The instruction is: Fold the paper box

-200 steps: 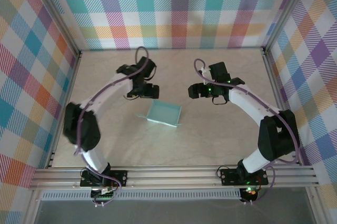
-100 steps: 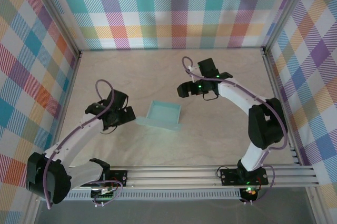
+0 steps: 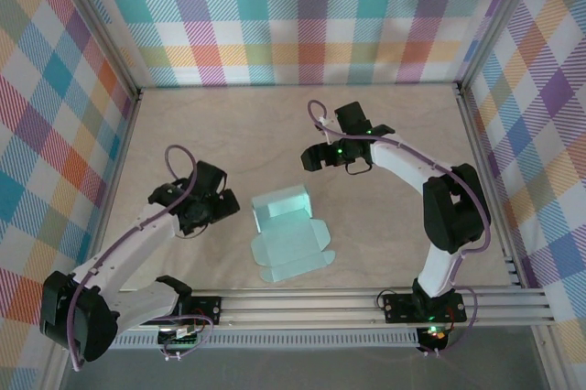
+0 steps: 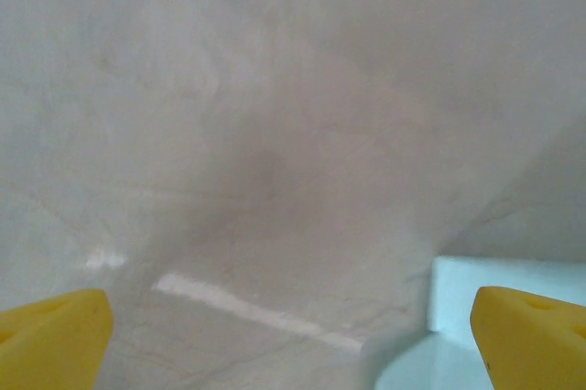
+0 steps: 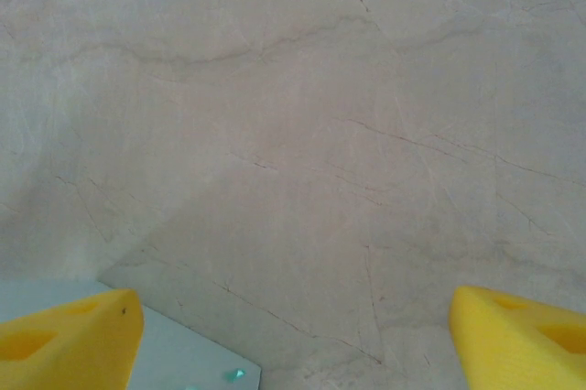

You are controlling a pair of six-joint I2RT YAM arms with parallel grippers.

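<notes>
Unfolded since before: paper box (image 3: 284, 225) on marbled table (image 3: 183, 134), plaid walls (image 3: 311, 15) around; left fingers (image 4: 55, 340), right fingers (image 5: 69, 340) wide, empty

Open beige marbled tabletop (image 3: 183, 124) runs along the far side and across the near right corner. A half-unfolded pale mint-blue card paper box (image 3: 286, 230) blocks the middle. The left gripper (image 3: 224, 211) sits just beside its left edge, while the right gripper (image 3: 313, 157) stands apart beyond its far side. Plaid cloth walls (image 3: 311, 15) and aluminium frame posts (image 3: 103, 33) close three sides.
</notes>
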